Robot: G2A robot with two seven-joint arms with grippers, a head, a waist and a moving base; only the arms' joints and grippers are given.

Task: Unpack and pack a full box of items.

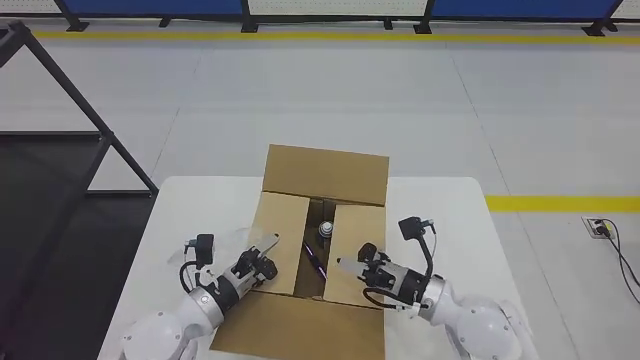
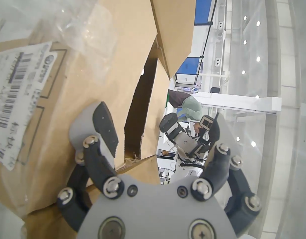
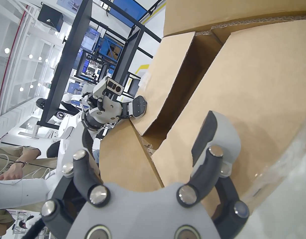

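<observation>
your box (image 1: 300,330) sits on the white table (image 1: 190,220), near the edge closest to the robot. its far flap (image 1: 325,173) lies folded back and away, and the near flap (image 1: 290,345) hangs out toward the robot. the left flap (image 1: 282,225) and right flap (image 1: 358,235) lean inward over the opening with a narrow gap between them. in that gap you can see a round pale thing (image 1: 325,228) and a thin dark thing (image 1: 313,257) just beside it (both too small to tell what they are).

your left gripper (image 1: 262,263) is at the left flap's outer side. its fingers are spread wide and hold nothing. one pad (image 2: 105,130) lies against the flap's outer face, which the right wrist view also shows (image 3: 139,106). a printed label (image 2: 18,95) and a patch of clear film (image 2: 68,13) are on the cardboard beside it.

your right gripper (image 1: 355,265) is at the right flap, opposite the left one across the gap. its fingers are also wide apart and grip nothing. one pad (image 3: 205,133) stands just beside the right flap's outer face. the other fingertip is in plain view, and a corner of the near flap lies between the two.
</observation>
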